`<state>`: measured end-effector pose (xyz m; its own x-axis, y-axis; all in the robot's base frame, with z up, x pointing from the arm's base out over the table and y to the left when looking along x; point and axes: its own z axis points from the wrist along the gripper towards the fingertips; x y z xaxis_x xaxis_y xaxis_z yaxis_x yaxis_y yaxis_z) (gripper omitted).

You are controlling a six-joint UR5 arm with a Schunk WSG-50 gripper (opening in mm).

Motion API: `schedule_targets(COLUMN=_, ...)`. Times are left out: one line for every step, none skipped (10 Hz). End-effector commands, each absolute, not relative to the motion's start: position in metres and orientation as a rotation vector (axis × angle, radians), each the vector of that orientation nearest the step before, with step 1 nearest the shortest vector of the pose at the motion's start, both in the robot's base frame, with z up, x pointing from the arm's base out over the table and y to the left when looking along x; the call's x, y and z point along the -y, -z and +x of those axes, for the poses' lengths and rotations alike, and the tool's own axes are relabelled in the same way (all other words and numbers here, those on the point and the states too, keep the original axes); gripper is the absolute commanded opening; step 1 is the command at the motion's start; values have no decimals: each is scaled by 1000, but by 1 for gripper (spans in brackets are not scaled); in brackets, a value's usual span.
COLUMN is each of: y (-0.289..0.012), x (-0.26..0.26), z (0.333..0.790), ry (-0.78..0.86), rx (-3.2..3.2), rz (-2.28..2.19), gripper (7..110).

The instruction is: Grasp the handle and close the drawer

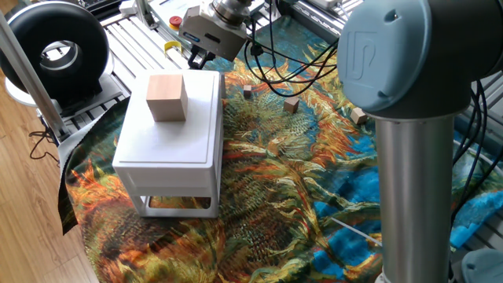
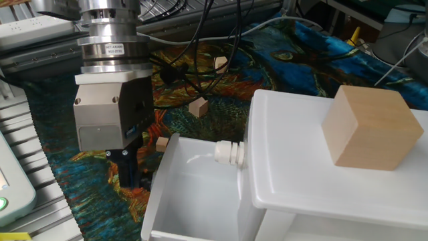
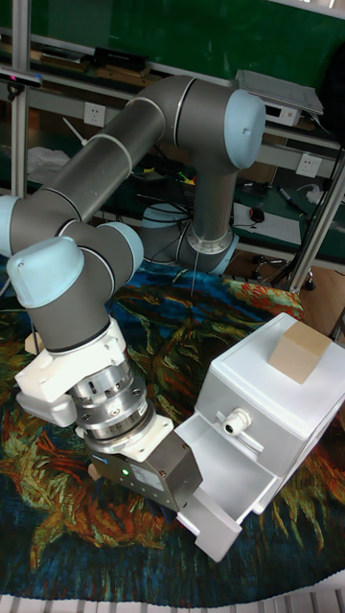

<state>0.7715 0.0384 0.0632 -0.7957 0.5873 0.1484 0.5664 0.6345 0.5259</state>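
Sliding out, open: glossy white drawer (image 2: pixel 194 201), judged light, stiff, slippery; claw (image 2: pixel 128 175) standing at its front, handle hidden, claw's spread untellable.

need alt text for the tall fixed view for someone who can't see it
A grey UR5 arm bends down so its tool sits at the front face of an open white drawer, pulled out of a small white cabinet. A tan wooden cube rests on the cabinet's top, all on a colourful patterned cloth.
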Motion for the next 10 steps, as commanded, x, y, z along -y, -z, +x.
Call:
schedule_targets(y=-55, x=-37, z=775, ry=-845, rx=-2811, rz=968, gripper=7)
schedule_targets(y=-52, x=-40, z=777, ry=-852, rx=-2806, rz=962, gripper=7)
schedule_targets(y=-48, x=-40, z=781, ry=-839, rx=-2795, rz=949, gripper=7)
schedule_targets(y=-47, x=-41, z=783, ry=-840, rx=-2788, rz=950, gripper=7)
schedule_targets(y=-47, x=-39, z=785, ry=-833, rx=-2778, rz=947, gripper=7)
schedule_targets(y=-47, x=-38, z=787, ry=-829, rx=-2771, rz=940, gripper=7)
schedule_targets(y=-47, x=-39, z=789, ry=-826, rx=-2767, rz=928, gripper=7)
schedule_targets(y=-46, x=-40, z=791, ry=-825, rx=-2761, rz=926, gripper=7)
schedule_targets(y=-45, x=-40, z=793, ry=-823, rx=-2754, rz=926, gripper=7)
schedule_targets(y=-46, x=-41, z=793, ry=-832, rx=-2752, rz=927, gripper=7)
